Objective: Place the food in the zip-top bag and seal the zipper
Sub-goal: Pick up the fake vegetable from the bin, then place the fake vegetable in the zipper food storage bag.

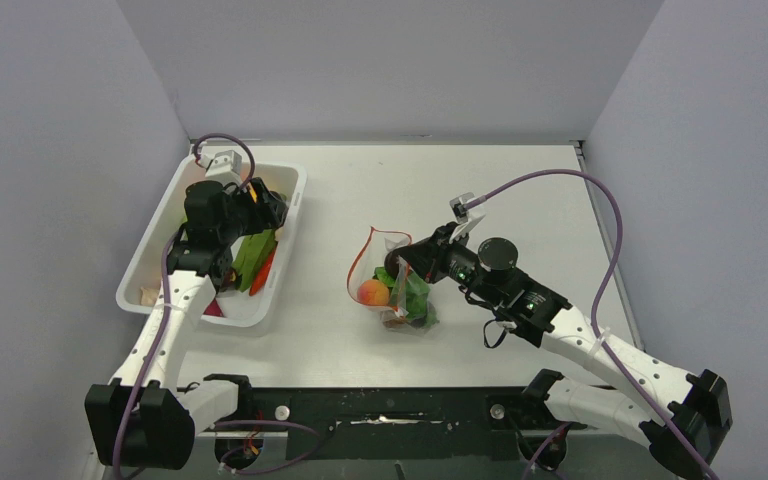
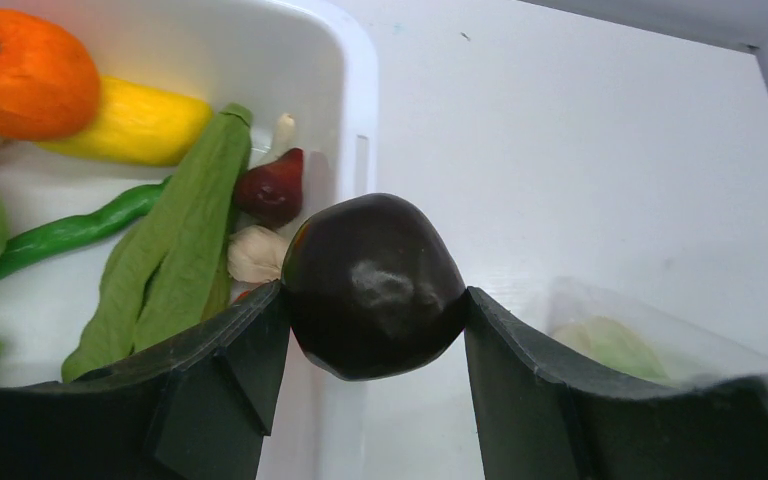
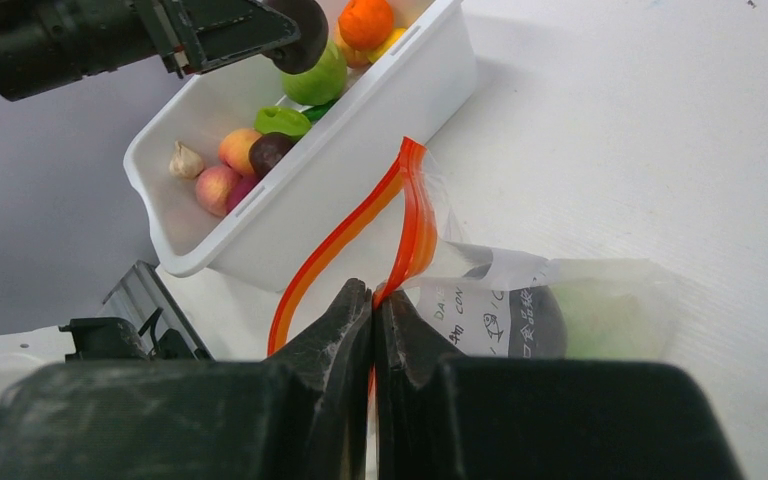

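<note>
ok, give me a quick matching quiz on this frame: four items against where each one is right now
Items:
1. glossy dark purple toy plum filling the left wrist view
2. bright orange round toy fruit
3. thin red-orange zipper strip
4. clear crinkly plastic bag

Places:
A. lying in the white rectangular plastic bin
B. on the table, mouth open
C. clamped in the left pincer
D. pinched by the right pincer

Pairs: 1-C, 2-A, 3-D, 4-B
</note>
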`<state>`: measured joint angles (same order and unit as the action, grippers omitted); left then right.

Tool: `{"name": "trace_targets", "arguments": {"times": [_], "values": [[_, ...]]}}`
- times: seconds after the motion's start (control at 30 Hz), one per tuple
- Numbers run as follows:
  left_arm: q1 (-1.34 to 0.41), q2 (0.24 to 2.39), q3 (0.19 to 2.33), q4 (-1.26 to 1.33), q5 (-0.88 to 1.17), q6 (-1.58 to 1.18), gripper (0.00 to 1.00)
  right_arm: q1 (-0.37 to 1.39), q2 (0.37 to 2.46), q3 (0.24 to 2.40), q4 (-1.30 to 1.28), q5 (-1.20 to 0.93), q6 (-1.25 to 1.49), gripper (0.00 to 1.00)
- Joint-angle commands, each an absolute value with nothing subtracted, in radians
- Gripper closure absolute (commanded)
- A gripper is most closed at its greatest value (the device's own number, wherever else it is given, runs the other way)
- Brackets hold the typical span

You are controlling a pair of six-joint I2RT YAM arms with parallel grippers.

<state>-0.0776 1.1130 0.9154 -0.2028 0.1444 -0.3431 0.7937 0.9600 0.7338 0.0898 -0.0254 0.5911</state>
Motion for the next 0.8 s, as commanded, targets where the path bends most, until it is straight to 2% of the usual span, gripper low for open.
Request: {"name": "trace_targets", "arguments": {"times": [0.0,0.47,0.77], "values": [[-0.132,1.017,0.876,-0.201,0.256,-0.361,0.58,0.804,0.973,0.763,0.171,-0.024,0.617,1.0],[-0.395,0.852,0.805,-0.136,0.325,-0.506,0.59,0.81,1.011,0.794,0.142,-0.03,0.626,1.0],[-0.613,0.881,0.795,-0.089,0.219,-0.492,0.59,0.81,1.006,0.804,0.132,-0.036,0.632,1.0]]}}
